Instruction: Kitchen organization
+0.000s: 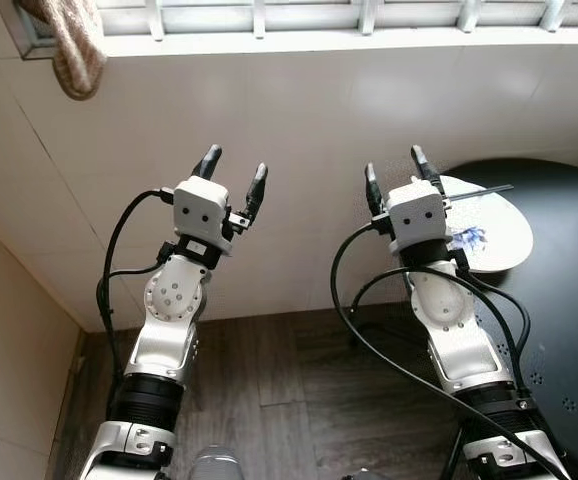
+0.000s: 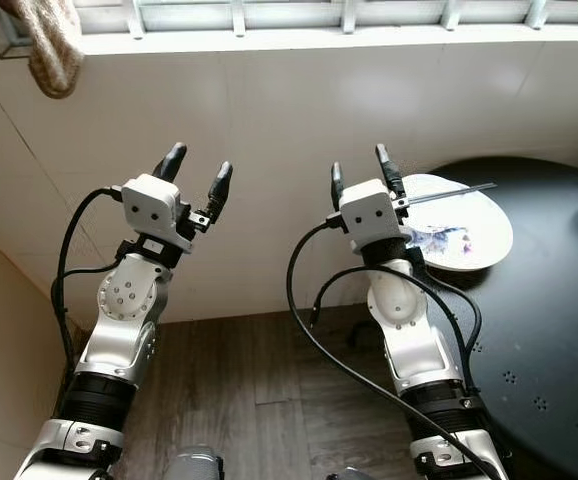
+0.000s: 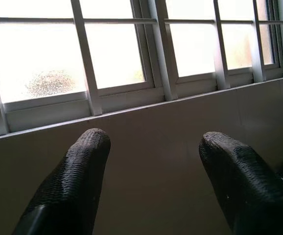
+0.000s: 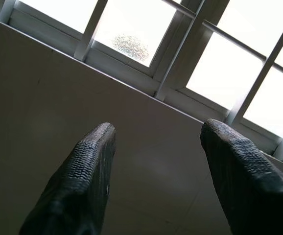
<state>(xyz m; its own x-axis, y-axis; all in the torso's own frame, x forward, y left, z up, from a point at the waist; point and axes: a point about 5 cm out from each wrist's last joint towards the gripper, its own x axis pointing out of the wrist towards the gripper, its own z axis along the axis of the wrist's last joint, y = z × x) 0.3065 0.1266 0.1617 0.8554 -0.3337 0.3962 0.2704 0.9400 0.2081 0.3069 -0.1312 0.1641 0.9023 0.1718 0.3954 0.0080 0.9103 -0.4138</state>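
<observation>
Black round table (image 1: 559, 330) standing by tiled wall (image 1: 299, 130), carrying one white plate (image 1: 499, 235); left gripper (image 1: 233, 180) and right gripper (image 1: 397, 177) both hovering wide, gripping nothing.

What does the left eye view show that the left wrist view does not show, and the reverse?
The left eye view alone shows both silver arms, the right gripper, a white plate on a black round table, a cloth hanging at the sill, and the wooden floor. The left wrist view alone shows the upper part of the bright window. Both show the left gripper, open and empty, and the white wall under the window.
</observation>
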